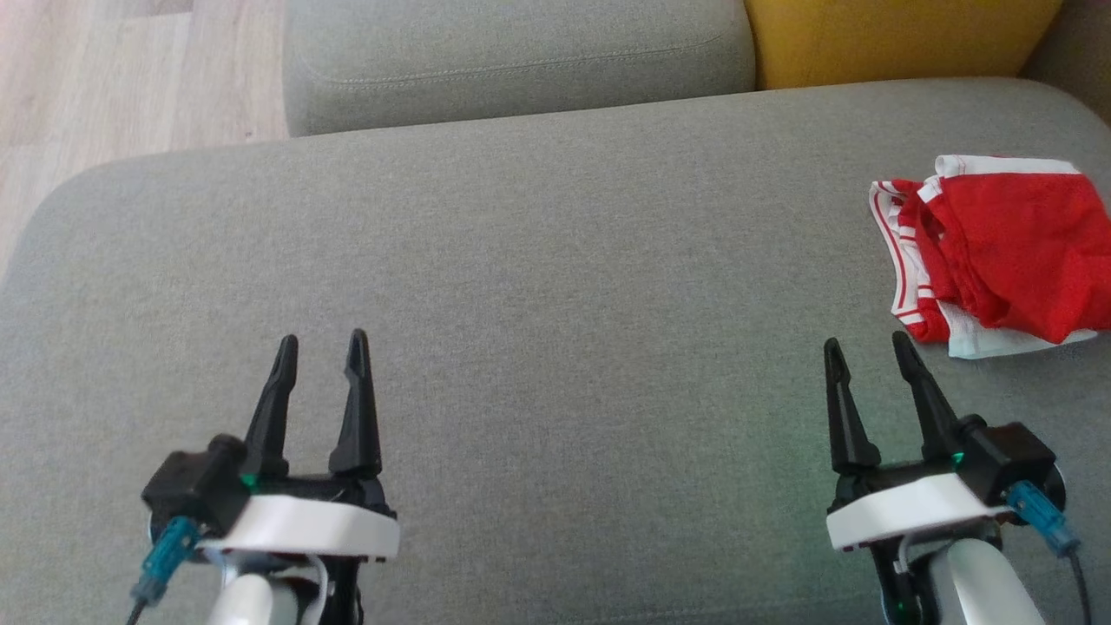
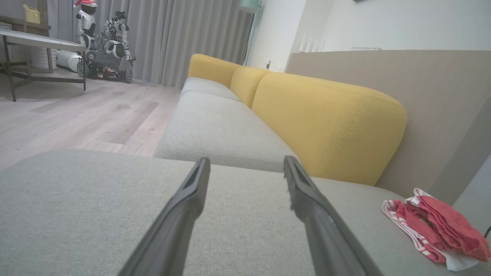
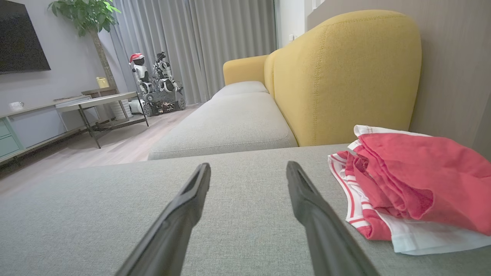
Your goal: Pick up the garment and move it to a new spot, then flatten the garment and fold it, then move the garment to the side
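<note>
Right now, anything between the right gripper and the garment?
Nothing. Only bare grey cushion separates the open right gripper from the garment, clearest in the head and right wrist views.

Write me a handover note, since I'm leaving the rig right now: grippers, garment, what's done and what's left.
Left gripper: open, empty, over the grey seat.
Right gripper: open, empty, just short of the garment.
Garment: red and white, folded into a compact stack at the seat's right end, touched by neither gripper.
Done: probably the folding and the move aside. It lies folded, set at the side.
Left: probably nothing but drawing the arms back.
</note>
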